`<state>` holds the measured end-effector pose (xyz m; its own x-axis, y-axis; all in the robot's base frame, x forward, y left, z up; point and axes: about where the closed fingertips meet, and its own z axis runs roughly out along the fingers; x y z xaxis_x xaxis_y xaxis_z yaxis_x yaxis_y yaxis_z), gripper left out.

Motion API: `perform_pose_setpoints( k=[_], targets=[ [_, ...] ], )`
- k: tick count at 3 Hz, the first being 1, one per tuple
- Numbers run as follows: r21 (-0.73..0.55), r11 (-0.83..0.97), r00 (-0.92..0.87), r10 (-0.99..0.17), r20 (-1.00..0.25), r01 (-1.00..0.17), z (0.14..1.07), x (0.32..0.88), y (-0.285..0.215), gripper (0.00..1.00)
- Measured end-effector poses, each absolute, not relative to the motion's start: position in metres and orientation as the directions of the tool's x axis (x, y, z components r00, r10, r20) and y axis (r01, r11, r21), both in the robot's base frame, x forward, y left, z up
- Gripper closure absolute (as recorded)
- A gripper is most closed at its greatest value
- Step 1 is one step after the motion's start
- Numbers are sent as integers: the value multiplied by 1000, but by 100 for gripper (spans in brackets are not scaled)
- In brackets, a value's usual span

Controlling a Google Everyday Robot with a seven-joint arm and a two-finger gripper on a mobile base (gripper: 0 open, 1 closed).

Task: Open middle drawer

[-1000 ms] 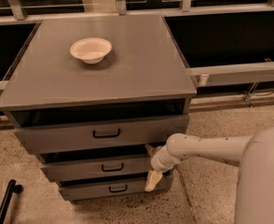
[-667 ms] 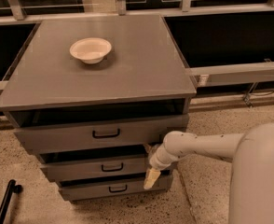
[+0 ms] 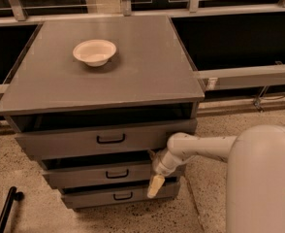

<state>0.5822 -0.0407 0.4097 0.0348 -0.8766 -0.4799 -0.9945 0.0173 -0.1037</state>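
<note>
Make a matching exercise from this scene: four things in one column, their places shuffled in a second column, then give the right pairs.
1. bowl
2. middle drawer
3. pincer
4. top drawer

A. just beneath the cabinet top
B. low in front of the drawers, toward their right end
C. on the cabinet top, back left
D. between two other drawers

Pairs: 1-C, 2-D, 3-B, 4-A
</note>
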Motion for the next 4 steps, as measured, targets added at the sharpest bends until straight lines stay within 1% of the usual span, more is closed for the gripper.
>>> perform_pose_setpoints(
  k=[2, 3, 4],
  targets=[
    [-2, 36, -30, -878, -478, -999, 408, 572, -42, 0],
    [-2, 36, -30, -878, -478, -999, 415, 572, -42, 0],
    [51, 52, -70, -876, -477, -997, 421, 552, -48, 0]
  ],
)
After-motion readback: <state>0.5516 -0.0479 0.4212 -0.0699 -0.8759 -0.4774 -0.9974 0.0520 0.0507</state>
